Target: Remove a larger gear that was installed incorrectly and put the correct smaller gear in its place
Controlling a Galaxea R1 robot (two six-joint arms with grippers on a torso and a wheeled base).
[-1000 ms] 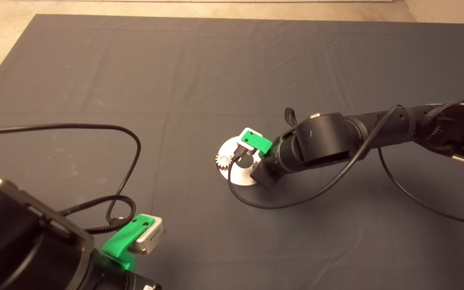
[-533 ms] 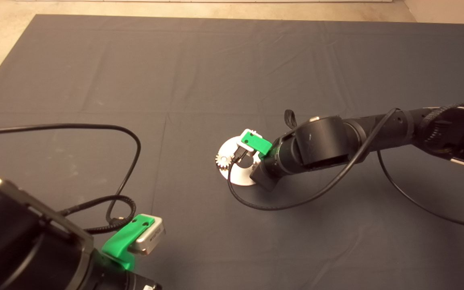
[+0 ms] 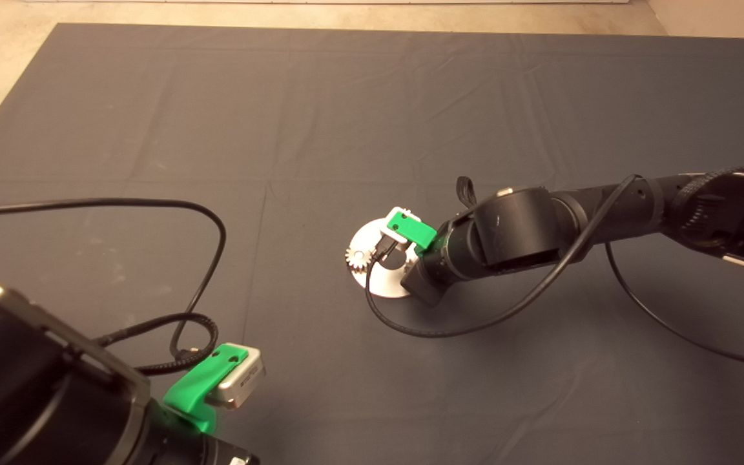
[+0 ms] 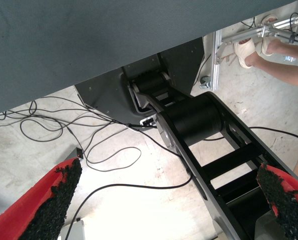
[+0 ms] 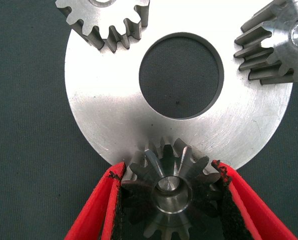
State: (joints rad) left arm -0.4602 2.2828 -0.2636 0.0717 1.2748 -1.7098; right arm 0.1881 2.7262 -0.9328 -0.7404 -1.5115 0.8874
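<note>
Barely any shift: the right arm has crept slightly inward over the round steel plate (image 3: 375, 284).
Right tool (image 5: 171, 200) clenches a small gear (image 5: 168, 192) raised above its seat on its pin at the plate's rim (replacement apparently not yet fully placed); left tool (image 4: 164, 200), released, waits beyond the worktop edge.

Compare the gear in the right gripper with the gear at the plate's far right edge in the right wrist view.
The gripped gear sits between the right gripper's red fingers; the edge gear is untouched. The gripped one looks darker, in shadow; the edge gear looks brighter. Both are toothed steel, on pins at the silver plate's rim.
</note>
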